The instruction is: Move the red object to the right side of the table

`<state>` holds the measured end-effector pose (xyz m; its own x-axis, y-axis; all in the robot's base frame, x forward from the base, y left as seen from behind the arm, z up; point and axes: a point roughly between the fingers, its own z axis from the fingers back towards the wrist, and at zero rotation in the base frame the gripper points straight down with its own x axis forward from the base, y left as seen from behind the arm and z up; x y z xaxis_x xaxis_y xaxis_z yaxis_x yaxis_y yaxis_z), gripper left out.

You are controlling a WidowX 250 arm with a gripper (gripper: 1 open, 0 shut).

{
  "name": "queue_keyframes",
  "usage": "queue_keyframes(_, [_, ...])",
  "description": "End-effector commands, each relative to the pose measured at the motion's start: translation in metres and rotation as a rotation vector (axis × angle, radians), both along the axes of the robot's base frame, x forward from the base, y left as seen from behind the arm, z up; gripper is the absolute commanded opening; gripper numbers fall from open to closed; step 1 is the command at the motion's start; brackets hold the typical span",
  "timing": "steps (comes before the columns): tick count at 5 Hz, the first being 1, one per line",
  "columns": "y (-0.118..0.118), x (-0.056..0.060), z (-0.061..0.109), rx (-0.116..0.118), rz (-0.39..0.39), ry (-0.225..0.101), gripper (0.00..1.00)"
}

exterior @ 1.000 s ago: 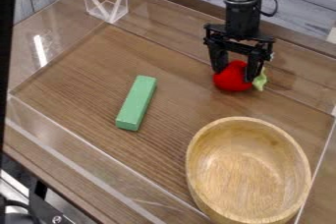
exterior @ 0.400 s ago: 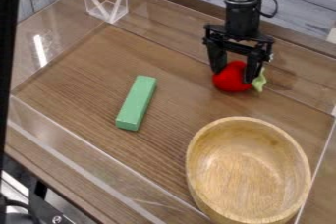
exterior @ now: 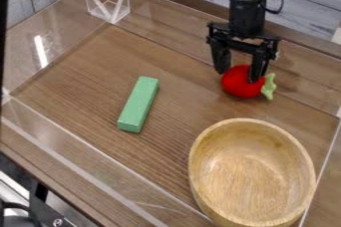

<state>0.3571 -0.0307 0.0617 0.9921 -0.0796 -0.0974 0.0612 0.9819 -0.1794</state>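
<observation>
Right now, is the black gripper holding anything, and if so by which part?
Nothing is held. The black gripper stands open just above the small round red toy fruit, which rests on the brown wood-grain table.

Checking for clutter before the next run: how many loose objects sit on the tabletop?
3: a long green block left of centre, a round wooden bowl at the near right, and a small red toy fruit at the far right.

The single dark arm comes down from the top edge, nearly upright, its wrist pointing steeply downward. The gripper (exterior: 242, 65) hangs with its black fingers (exterior: 216, 52) spread wide apart, just above the red object (exterior: 242, 83), their tips straddling its top and gripping nothing.
</observation>
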Motion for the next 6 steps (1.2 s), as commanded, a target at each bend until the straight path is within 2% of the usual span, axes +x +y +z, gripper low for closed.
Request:
queue_keyframes(1, [0.012,0.004,0.040,-0.010,0.018,-0.111,1.00])
queue_keyframes(3, [0.032,-0.002,0.072,-0.014,0.042,-0.147,1.00])
queue_keyframes(4, [0.044,0.000,0.089,-0.016,0.002,-0.162,1.00])
queue_keyframes(5, [0.069,0.000,0.104,0.005,-0.025,-0.188,1.00])
queue_keyframes(6, [0.083,-0.002,0.103,0.031,-0.003,-0.196,1.00])
